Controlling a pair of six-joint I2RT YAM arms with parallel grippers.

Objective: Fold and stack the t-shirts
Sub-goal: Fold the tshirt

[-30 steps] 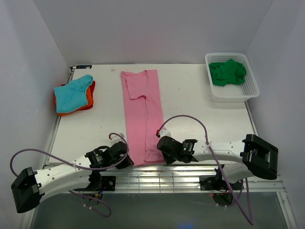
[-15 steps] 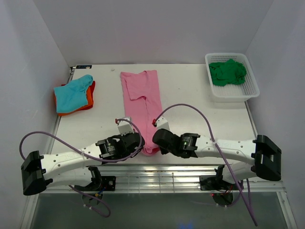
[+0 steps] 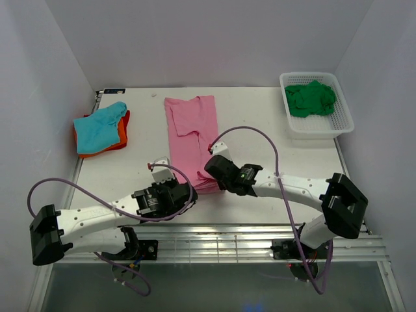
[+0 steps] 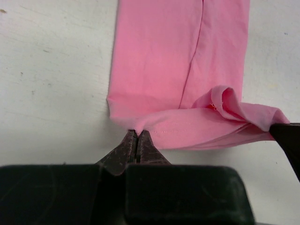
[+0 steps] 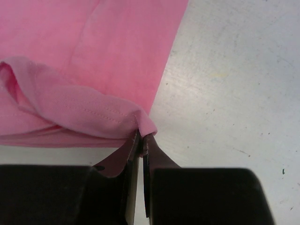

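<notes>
The pink t-shirt lies as a long narrow strip down the middle of the table, its near hem lifted and folded back over itself. My left gripper is shut on the hem's left corner. My right gripper is shut on the hem's right corner. Both hold the hem just above the strip, and the fabric bunches between them. The teal t-shirt lies on the orange t-shirt at the far left. The dark green t-shirt sits crumpled in the basket.
The white mesh basket stands at the table's far right corner. Side walls close in on both sides. A purple cable loops above the right arm. A metal rail runs along the table's near edge.
Both grippers have carried the pink shirt's near hem away from the table's front edge toward the far side, doubling the strip back on itself. The right arm swung forward.
</notes>
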